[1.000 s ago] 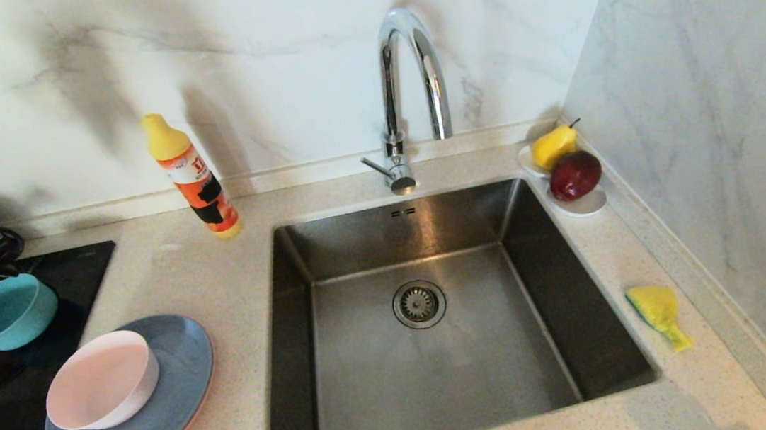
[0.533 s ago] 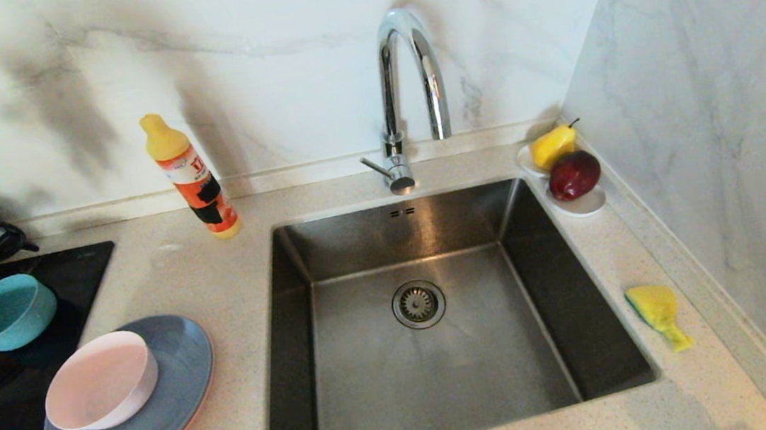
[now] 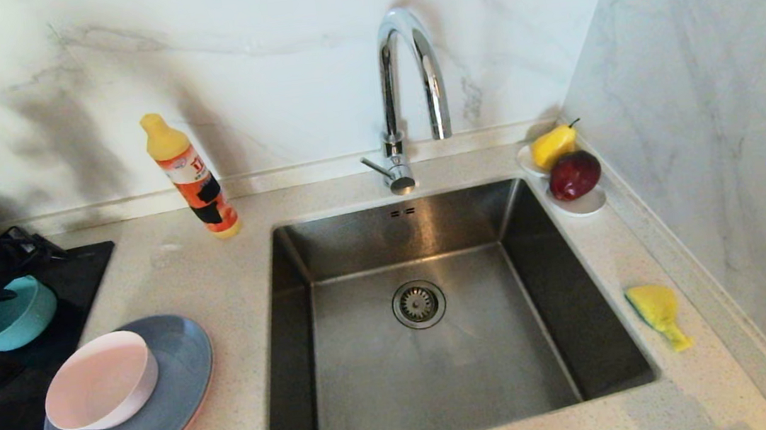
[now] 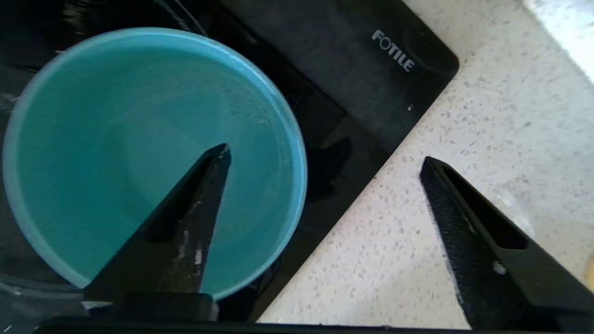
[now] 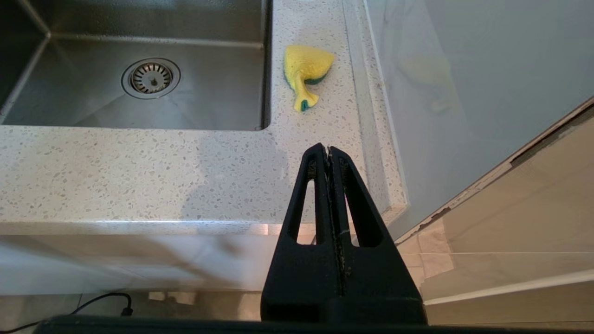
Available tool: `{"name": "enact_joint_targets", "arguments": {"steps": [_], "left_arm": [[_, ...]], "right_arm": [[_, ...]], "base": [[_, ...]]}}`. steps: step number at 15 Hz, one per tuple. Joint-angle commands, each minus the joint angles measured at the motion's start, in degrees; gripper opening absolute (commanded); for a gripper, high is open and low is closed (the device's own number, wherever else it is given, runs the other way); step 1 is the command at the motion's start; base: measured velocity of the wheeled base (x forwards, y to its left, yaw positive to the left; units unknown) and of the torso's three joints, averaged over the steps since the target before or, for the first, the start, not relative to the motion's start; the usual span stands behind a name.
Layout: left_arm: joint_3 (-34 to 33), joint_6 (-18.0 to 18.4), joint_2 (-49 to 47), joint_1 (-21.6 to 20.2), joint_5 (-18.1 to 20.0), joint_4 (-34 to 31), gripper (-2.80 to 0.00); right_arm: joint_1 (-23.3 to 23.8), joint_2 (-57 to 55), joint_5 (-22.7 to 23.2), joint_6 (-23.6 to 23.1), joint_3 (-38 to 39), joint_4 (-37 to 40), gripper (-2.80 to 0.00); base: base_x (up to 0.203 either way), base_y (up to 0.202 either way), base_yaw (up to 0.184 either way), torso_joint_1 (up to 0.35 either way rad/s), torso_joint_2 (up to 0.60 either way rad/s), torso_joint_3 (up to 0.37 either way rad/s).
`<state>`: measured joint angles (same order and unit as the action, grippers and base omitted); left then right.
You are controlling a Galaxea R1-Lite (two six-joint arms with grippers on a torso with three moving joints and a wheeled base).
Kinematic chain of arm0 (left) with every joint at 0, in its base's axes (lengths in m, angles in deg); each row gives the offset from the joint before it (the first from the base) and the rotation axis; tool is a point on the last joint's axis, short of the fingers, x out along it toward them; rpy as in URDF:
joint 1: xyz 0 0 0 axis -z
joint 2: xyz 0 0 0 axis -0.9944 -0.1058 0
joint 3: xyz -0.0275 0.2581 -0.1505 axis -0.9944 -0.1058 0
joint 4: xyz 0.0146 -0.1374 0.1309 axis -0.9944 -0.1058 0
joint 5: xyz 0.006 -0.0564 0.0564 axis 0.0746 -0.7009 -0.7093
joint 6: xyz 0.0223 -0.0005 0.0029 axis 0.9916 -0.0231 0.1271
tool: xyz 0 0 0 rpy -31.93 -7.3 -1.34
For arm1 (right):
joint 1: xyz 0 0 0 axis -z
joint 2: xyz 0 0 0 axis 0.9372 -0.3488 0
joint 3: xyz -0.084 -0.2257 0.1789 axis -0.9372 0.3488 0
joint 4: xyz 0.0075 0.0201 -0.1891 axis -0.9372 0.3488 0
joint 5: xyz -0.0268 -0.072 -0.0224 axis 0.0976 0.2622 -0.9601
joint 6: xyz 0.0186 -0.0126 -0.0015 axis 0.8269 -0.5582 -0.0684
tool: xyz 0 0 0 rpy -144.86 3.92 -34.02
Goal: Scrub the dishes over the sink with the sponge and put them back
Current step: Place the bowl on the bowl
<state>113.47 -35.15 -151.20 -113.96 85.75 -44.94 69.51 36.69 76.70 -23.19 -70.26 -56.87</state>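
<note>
With its jaws spread wide, the left gripper (image 4: 325, 157) hangs over the teal bowl (image 4: 139, 157) on the black cooktop (image 4: 352, 69), 1 finger above the bowl's inside, seemingly to pinch its rim, while the right gripper (image 5: 328, 149), pressed together, sits parked short of the sponge (image 5: 304, 69) beside the sink (image 3: 414, 240).

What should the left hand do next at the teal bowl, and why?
Probably lower the left hand a little and close on the teal bowl's far right wall. Its fingers are spread wide, one over the bowl's inside and the other outside over the counter, so the rim lies between them. Nothing is gripped yet. The sponge lies right of the sink, untouched.
</note>
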Motion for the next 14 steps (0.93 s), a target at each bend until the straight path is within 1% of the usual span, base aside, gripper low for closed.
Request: {"name": "enact_joint_targets", "arguments": {"steps": [1, 7, 8, 11, 14], "left_arm": [[0.4, -0.1, -1.9, 0.0, 0.0, -0.1, 0.0], [0.4, -0.1, -4.8, 0.0, 0.1, -0.6, 0.0], [0.3, 0.1, -4.8, 0.0, 0.0, -0.7, -2.8], [0.9, -0.4, -3.8, 0.0, 0.1, -1.1, -2.8], [1.0, -0.1, -1.5, 0.0, -0.1, -3.5, -2.8]], "right_arm": [[0.0, 0.0, 0.0, 0.0, 0.0, 0.0, -2.8], [0.0, 0.0, 0.0, 0.0, 0.0, 0.0, -2.8], [0.0, 0.0, 0.0, 0.0, 0.0, 0.0, -2.8], [0.0, 0.0, 0.0, 0.0, 0.0, 0.0, -2.8], [0.0, 0.0, 0.0, 0.0, 0.0, 0.0, -2.8]], "base": [[0.0, 0.0, 0.0, 0.0, 0.0, 0.0], [0.0, 0.0, 0.0, 0.0, 0.0, 0.0], [0.0, 0.0, 0.0, 0.0, 0.0, 0.0], [0.0, 0.0, 0.0, 0.0, 0.0, 0.0], [0.0, 0.0, 0.0, 0.0, 0.0, 0.0]]}}
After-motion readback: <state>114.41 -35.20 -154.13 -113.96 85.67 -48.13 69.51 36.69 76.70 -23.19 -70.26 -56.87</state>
